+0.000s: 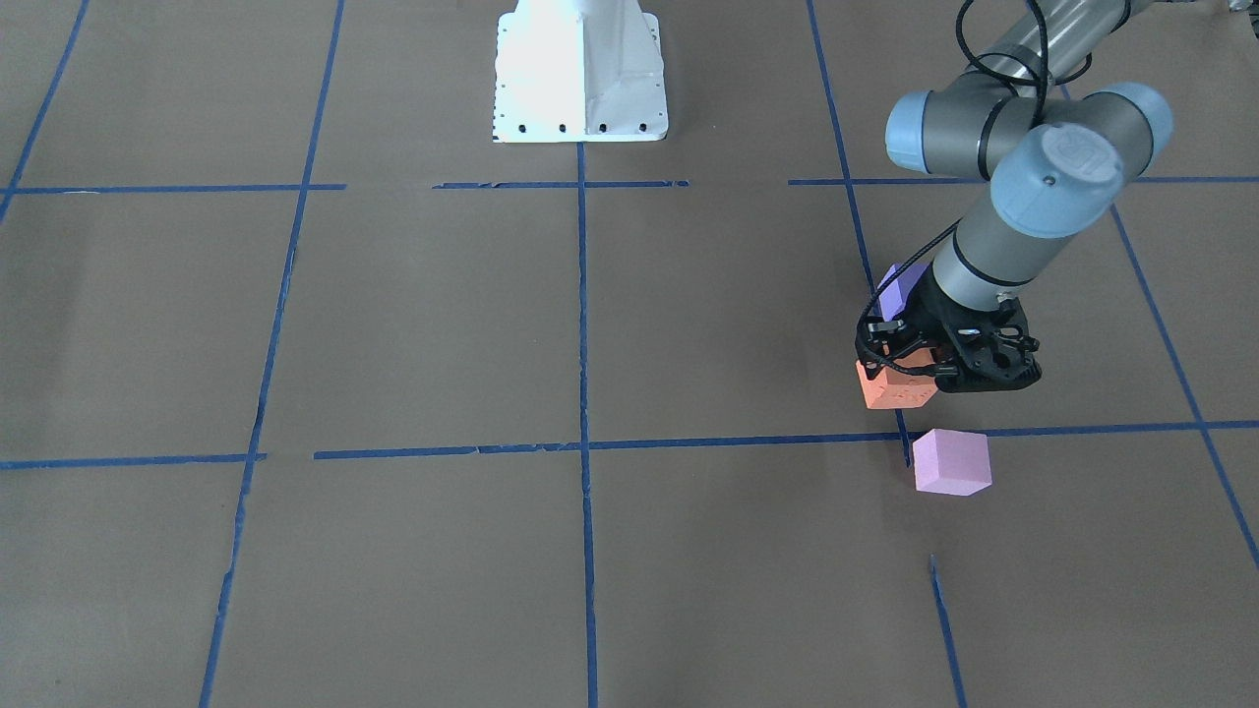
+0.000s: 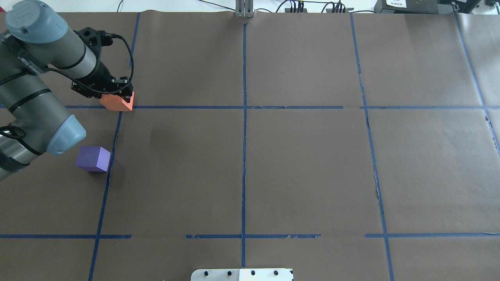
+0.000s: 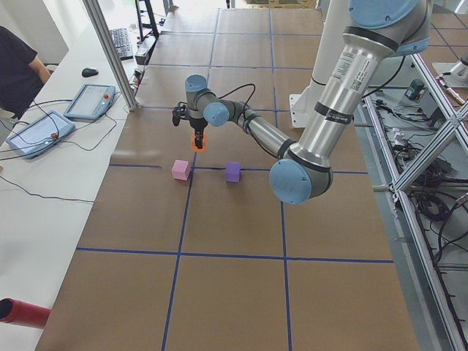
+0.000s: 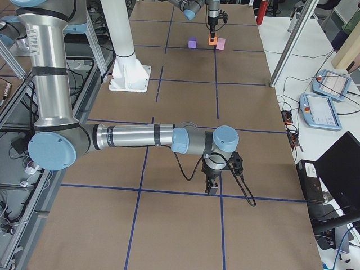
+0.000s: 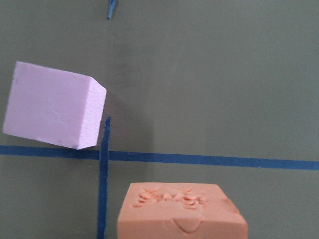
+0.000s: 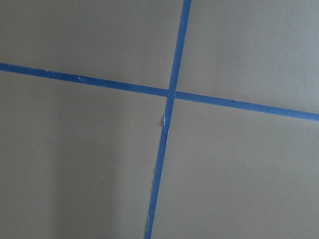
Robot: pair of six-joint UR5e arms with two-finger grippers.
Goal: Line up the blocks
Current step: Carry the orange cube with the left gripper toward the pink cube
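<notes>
Orange block [image 1: 895,391], one of three foam cubes, is clamped between the fingers of the left gripper [image 1: 910,359], over the left part of the table [image 2: 297,164]. From the wrist view I judge it to ride well clear of the paper, though I cannot be certain. The purple block [image 2: 93,159] rests nearer the robot, apart from the held cube. The pink block [image 1: 950,461] rests farther out, just past the blue tape line [image 2: 195,107] and near the held cube. The three lie roughly along one near-to-far row.

Step in hand, as I read it: setting the middle cube into the gap between its two neighbours. The next move calls for a straight descent until the cube sits flat, its faces squared with the purple and pink ones. The fingers then part and the arm lifts away without dragging the cube sideways.

At right, the right gripper [image 4: 212,187] hangs over a tape crossing [image 6: 170,93], well apart from all the blocks. I cannot tell whether its fingers are parted or closed.
</notes>
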